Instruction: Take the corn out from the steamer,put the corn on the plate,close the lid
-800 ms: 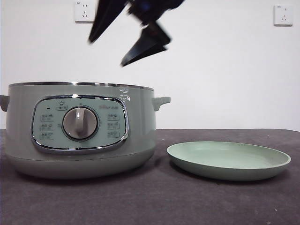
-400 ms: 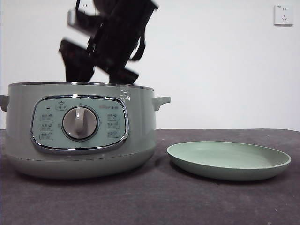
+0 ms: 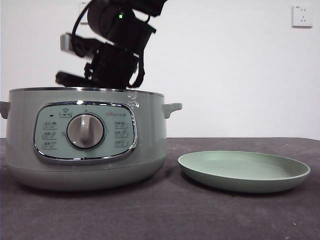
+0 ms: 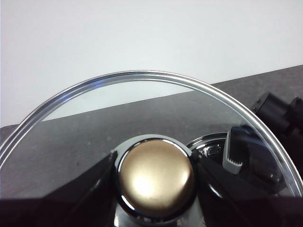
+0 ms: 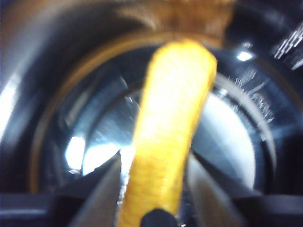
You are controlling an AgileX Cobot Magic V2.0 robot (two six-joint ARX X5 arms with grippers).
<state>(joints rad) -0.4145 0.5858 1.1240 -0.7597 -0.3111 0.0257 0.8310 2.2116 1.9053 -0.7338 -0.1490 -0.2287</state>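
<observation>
The sage-green steamer [image 3: 85,145] stands at the left with no lid on it. My right arm [image 3: 112,55] reaches down into it from above, and the pot's rim hides its jaws in the front view. In the right wrist view, the yellow corn [image 5: 173,118] lies on the pot's dark shiny floor. My right gripper [image 5: 154,158] is open, with one jaw on each side of the cob. My left gripper [image 4: 156,175] is shut on the knob [image 4: 156,189] of the glass lid [image 4: 142,94], holding it away from the pot. The pale green plate [image 3: 244,172] sits bare at the right.
The steamer's small side handle [image 3: 172,108] sticks out towards the plate. A dark tabletop [image 3: 165,215] runs under both. Through the lid's glass, part of the other arm [image 4: 279,113] shows. White wall with sockets [image 3: 302,16] behind.
My right arm has come down from above the steamer, where its jaws hung open, into the pot and around the corn. Steamer and plate have not moved.
</observation>
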